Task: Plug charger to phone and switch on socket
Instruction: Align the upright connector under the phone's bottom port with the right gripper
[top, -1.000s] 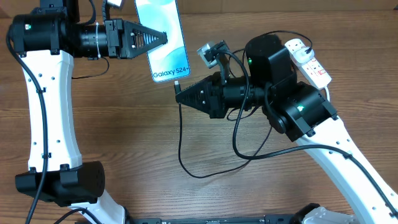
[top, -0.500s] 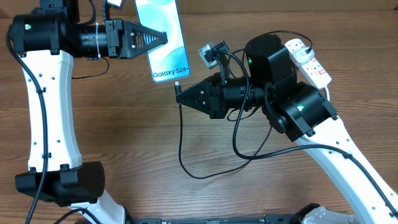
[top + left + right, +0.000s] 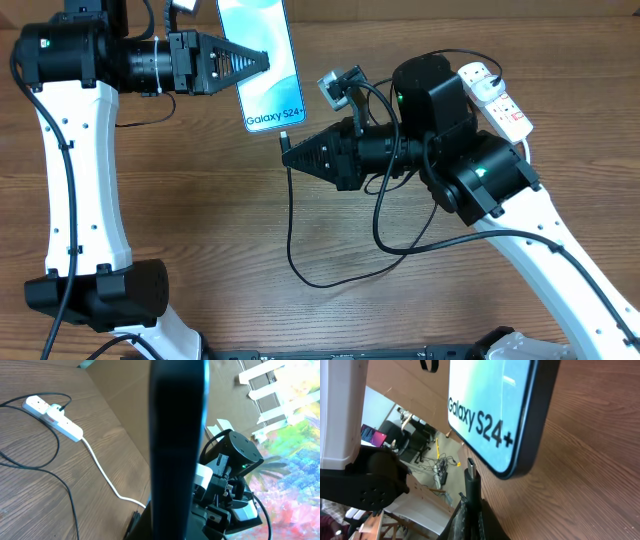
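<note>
Currently:
phone [image 3: 275, 90]: long axis top-to-bottom of overhead frame, port end lowermost, clamped by left gripper [image 3: 262, 62]
charger tip [image 3: 472, 477]: aimed upward at phone, pinched by right gripper [image 3: 290, 152]

Charger tip [image 3: 472, 472] just beside phone [image 3: 495, 405] end

The phone [image 3: 268, 95] sits upper centre in the overhead frame, with the left fingers [image 3: 250, 62] at its left edge. The charger [image 3: 290, 215] tip, in the right fingers [image 3: 300, 156], lies just below its bottom edge. The socket [image 3: 497, 98] lies on the surface [image 3: 200, 220], upper right.
</note>
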